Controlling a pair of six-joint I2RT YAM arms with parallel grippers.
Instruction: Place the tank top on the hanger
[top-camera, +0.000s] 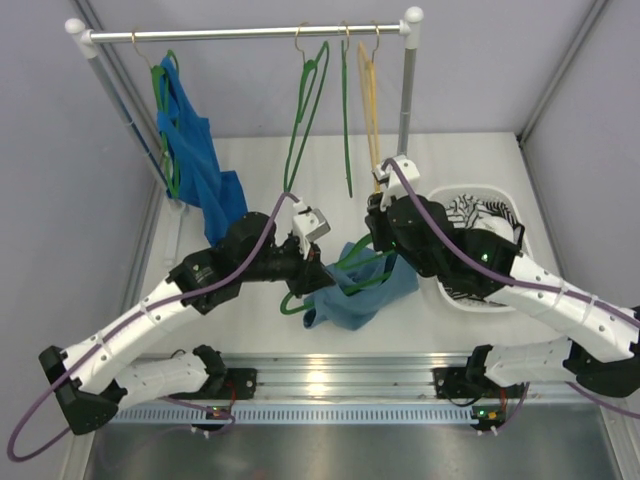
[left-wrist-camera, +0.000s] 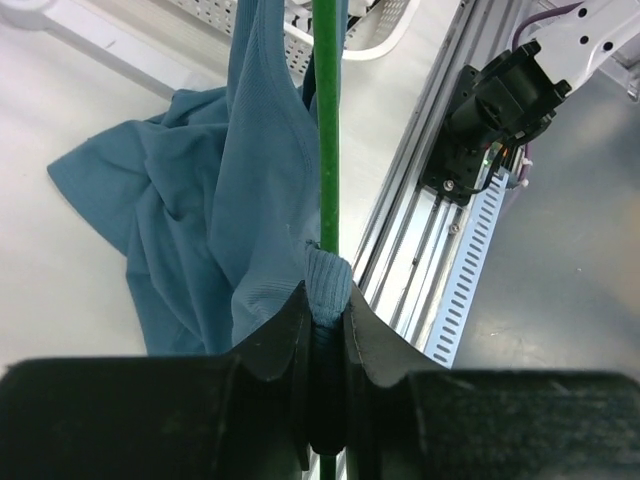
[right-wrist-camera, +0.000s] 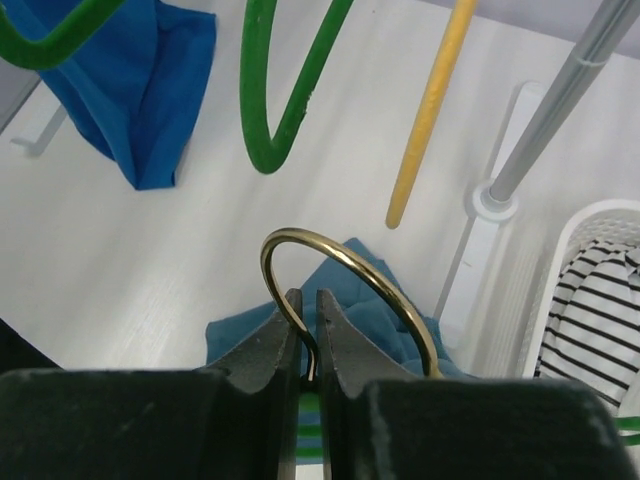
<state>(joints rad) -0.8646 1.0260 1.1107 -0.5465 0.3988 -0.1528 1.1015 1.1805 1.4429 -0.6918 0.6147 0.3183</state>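
The teal-blue tank top (top-camera: 362, 292) hangs crumpled in the air between the arms, with one strap lifted. My left gripper (top-camera: 318, 268) is shut on that strap (left-wrist-camera: 328, 280), and the hanger's dark-green bar (left-wrist-camera: 328, 150) runs through the same grip. The tank top (left-wrist-camera: 190, 220) hangs and spreads to the left of the bar. My right gripper (top-camera: 378, 232) is shut on the hanger's brass hook (right-wrist-camera: 345, 262), holding it above the tank top (right-wrist-camera: 375, 300). The hanger's green loops (top-camera: 345, 270) show over the cloth in the top view.
A clothes rail (top-camera: 250, 33) stands at the back with a royal-blue garment (top-camera: 195, 160), green hangers (top-camera: 305, 120) and a yellow hanger (top-camera: 370, 100). A white basket (top-camera: 478, 190) with striped cloth (top-camera: 470, 212) sits right. The aluminium frame rail (left-wrist-camera: 420, 250) runs along the near edge.
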